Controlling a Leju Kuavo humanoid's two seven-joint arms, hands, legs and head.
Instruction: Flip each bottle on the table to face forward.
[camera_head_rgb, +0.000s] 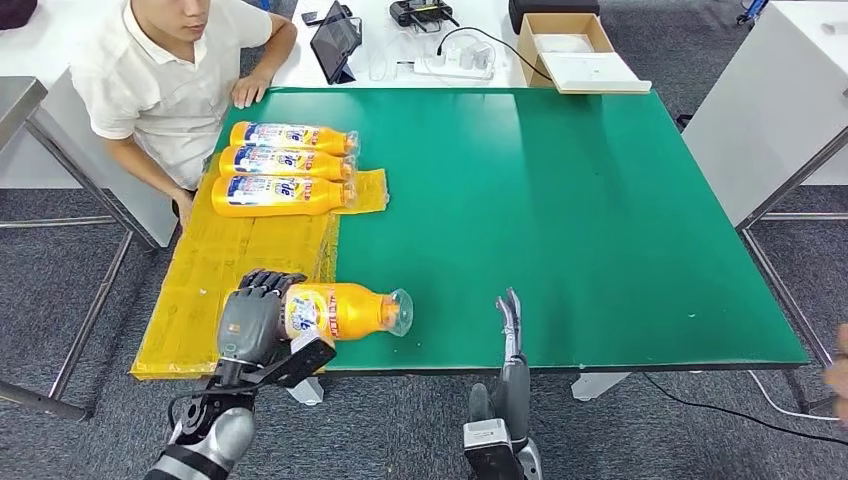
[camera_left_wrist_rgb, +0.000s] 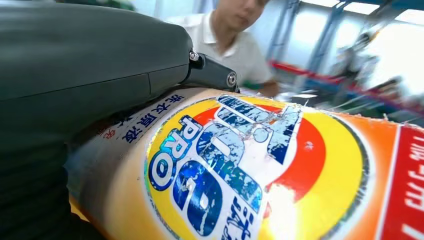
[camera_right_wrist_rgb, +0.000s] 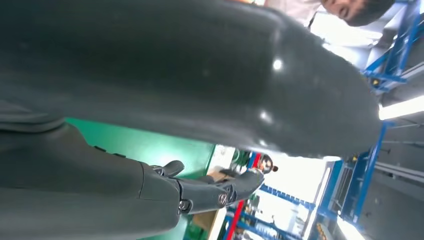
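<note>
Orange bottle (camera_head_rgb: 345, 311) is held above your tabletop's (camera_head_rgb: 600, 220) front-left corner, long axis along that edge, cap toward the right hand (camera_head_rgb: 511, 318), whose fingers stand apart, base clamped in left-hand (camera_head_rgb: 256, 318) fingers.

My arms: silver, black cabling lower left; left hand (camera_head_rgb: 258, 318) grey-backed, dark fingers; right hand (camera_head_rgb: 511, 318) grey, slender.

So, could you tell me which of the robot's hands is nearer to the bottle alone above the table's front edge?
Left. The left hand grips that bottle at its base end, while the right hand is open in the air, apart from the bottle's cap end.
</note>
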